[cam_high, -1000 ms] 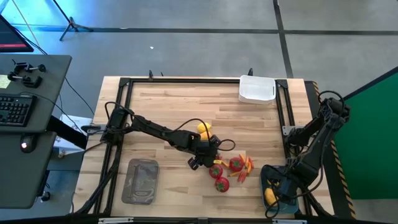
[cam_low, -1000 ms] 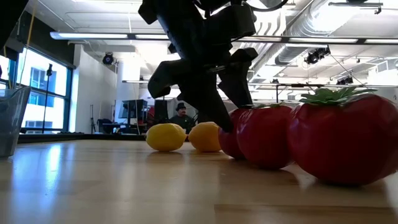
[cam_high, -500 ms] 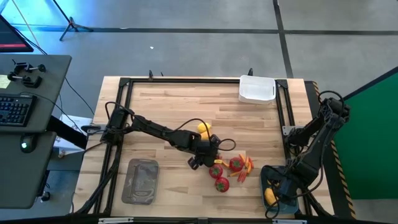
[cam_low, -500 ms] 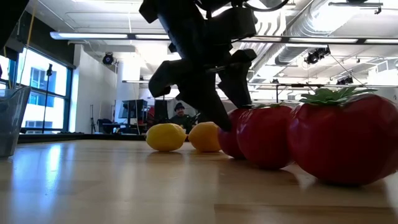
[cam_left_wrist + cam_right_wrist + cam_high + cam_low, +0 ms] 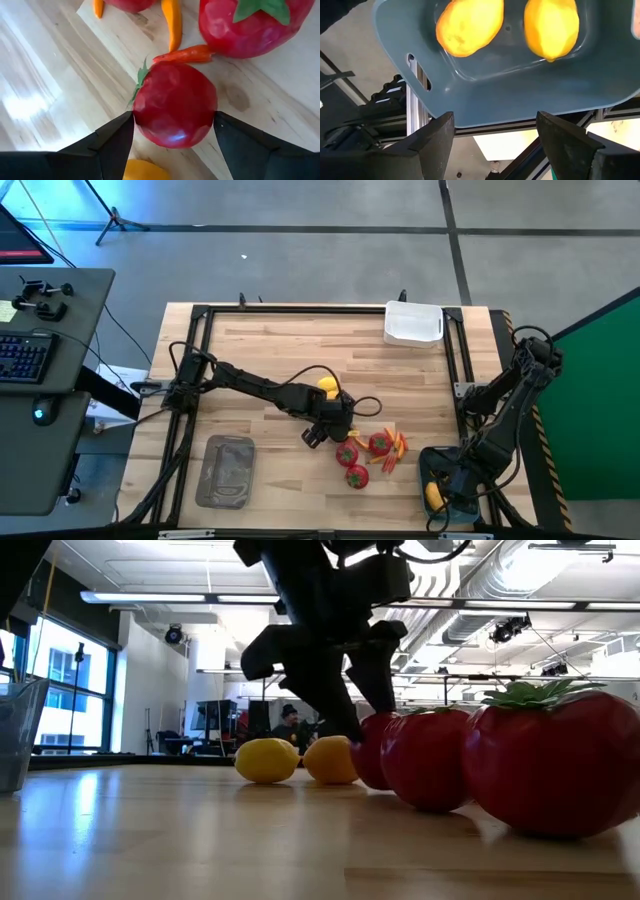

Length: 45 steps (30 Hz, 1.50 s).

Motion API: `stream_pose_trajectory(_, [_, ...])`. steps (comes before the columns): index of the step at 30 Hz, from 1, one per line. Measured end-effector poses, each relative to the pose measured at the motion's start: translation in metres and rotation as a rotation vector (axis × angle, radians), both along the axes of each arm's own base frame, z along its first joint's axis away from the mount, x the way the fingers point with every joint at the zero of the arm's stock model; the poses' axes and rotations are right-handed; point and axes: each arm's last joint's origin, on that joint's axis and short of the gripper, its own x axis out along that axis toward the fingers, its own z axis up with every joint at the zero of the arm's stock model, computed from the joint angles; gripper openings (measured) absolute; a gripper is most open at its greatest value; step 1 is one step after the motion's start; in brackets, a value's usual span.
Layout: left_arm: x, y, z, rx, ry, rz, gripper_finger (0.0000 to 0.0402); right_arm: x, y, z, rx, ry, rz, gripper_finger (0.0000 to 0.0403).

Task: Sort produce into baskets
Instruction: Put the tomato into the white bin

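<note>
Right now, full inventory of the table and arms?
Tomatoes: four, red with green tops, clustered at table centre-right.
Peppers: a few, orange-red, beside the tomatoes; exact count unclear.
Lemons on table: two, yellow, just behind the left gripper.
Lemons in bin: two, yellow, in the blue bin.
Blue bin: one, near right corner.
White bin: one, far right edge.
Grey tray: one, near left.
Left gripper: fingers open around one tomato.
Right gripper: fingers open over the blue bin.
</note>
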Motion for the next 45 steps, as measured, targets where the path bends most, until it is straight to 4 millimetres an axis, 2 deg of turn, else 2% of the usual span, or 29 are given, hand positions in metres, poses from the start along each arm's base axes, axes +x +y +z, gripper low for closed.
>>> stream_pose_trajectory(8, [0.002,0.001,-0.002,-0.044,0.000,-0.003,0.0260,0.003,0.001,0.000,0.023,-0.011,-0.008,0.0272])
stream_pose_trajectory(22, [0.010,0.010,-0.020,-0.050,0.017,0.013,0.0260,0.012,-0.002,0.001,0.043,-0.024,-0.044,0.0272])
stream_pose_trajectory(32, [0.010,0.017,-0.028,-0.122,0.054,0.084,0.0258,0.015,-0.003,0.001,0.053,-0.031,-0.057,0.0272])
stream_pose_trajectory(42, [0.007,0.022,-0.025,-0.132,0.076,0.126,0.0199,0.016,-0.002,0.001,0.064,-0.039,-0.055,0.0272])
stream_pose_trajectory(45, [0.005,0.024,-0.018,-0.153,0.072,0.154,0.0189,0.019,-0.001,0.010,0.080,-0.080,-0.038,0.0272])
